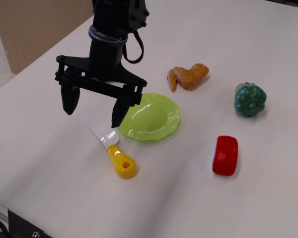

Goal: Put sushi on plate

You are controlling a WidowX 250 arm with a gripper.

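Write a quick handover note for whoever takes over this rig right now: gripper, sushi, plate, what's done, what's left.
Gripper: open, empty, poised over the table left of the plate, above the toy knife.
Sushi: on the table, right of the plate and nearer the camera, apart from it, untouched.
Plate: empty, mid-table.
Done: nothing yet.
Left: move across to the sushi, grasp it, carry it over, set it on the plate.
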